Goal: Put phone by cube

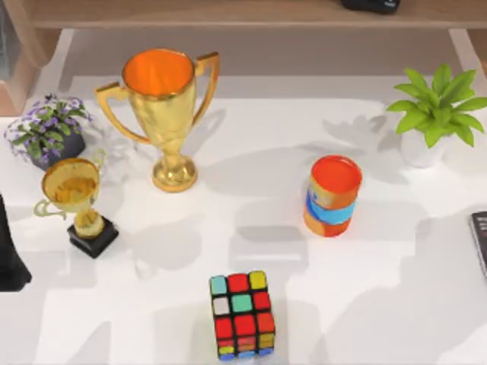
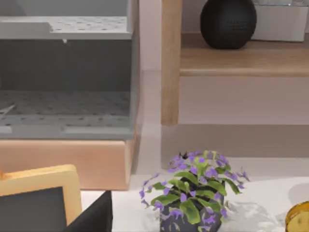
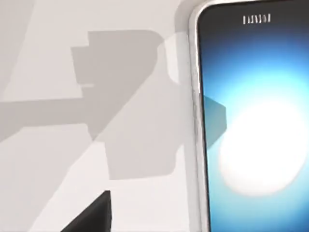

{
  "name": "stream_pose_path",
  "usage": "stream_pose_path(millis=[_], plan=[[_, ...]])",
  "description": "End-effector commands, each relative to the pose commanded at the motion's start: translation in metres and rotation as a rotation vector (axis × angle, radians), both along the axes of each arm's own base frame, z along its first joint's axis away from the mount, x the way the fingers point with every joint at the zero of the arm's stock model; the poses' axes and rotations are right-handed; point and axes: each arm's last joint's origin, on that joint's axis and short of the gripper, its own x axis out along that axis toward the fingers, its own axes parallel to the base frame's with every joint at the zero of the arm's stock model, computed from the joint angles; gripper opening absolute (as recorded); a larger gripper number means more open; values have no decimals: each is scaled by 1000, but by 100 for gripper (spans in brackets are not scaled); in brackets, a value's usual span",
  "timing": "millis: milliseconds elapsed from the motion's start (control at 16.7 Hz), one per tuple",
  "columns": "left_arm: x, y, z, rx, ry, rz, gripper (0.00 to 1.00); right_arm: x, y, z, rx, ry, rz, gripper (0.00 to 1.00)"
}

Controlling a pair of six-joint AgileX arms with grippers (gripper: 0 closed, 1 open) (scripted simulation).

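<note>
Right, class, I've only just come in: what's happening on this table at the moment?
Nothing is held yet. The phone lies flat at the table's right edge, and the right wrist view looks straight down on its lit screen, so the right arm seems to be heading for it. The cube sits front and centre, well apart from the phone, with an orange-and-blue cylinder behind it. The left arm waits at the left edge.

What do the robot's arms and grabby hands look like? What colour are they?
Not much of them can be seen. The left arm is a plain black, chunky shape at the table's left edge in the top view, with no markings or cables showing. A flat black wedge with straight edges pokes in at the bottom of each wrist view; that looks like part of each gripper.
</note>
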Motion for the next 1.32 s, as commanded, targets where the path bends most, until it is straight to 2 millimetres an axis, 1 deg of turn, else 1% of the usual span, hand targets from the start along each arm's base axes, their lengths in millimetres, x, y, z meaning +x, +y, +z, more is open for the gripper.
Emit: stream_pose_path(millis=[120,240,420,780,1140,1320], plan=[[0,0,0,0,0,0,100,16,-17,-14,23,87,34,100],[0,0,0,0,0,0,100,27,-30,-28,45,151,62,100],[0,0,0,0,0,0,100,36,-41,-40,65,200,83,100],[0,0,0,0,0,0,100,36,-40,-42,66,204,87,100],[0,0,0,0,0,0,100,36,-41,-80,65,202,85,100],[0,0,0,0,0,0,100,36,-41,-81,66,204,85,100]])
